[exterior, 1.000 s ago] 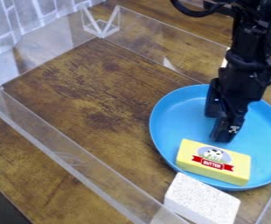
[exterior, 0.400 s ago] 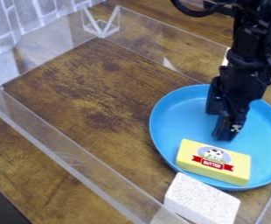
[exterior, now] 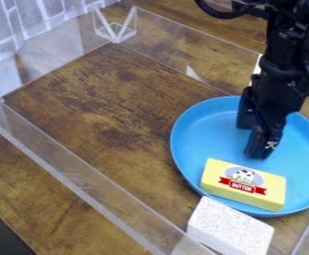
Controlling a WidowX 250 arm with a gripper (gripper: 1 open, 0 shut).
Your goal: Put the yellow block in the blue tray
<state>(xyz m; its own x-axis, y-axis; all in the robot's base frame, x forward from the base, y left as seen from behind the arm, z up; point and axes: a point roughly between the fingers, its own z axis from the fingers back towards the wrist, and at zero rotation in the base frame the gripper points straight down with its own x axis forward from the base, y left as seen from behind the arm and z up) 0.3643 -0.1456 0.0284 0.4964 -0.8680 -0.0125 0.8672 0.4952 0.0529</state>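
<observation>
Starting at the near edge, a white speckled block (exterior: 229, 227) lies just outside the plate, close to the near end of the yellow block and beside the plate's rim. The yellow block (exterior: 237, 199) lies label up inside the near part of the blue tray (exterior: 190, 138), close to the raised rim. Its long axis runs across the view, angled slightly nearer toward the picture's right. Whether its near edge bears on the rim cannot be determined.

Beyond it, over the middle of the tray, is the black gripper (exterior: 257, 148), pointing down. The jaws stand wide, with nothing seen held; the yellow block lies on their near side, apart from them. With a single arm at work, no choice of arm arises. Placement is judged complete, so the next move should be a lift straight up and away toward the far side; a swing nearer could nudge the block against the rim.

Bare wooden table (exterior: 104, 95) extends to the picture's left of the tray, giving open room that way. Clear panels border the work area, and the far one passes close behind the arm, calling for care.
</observation>
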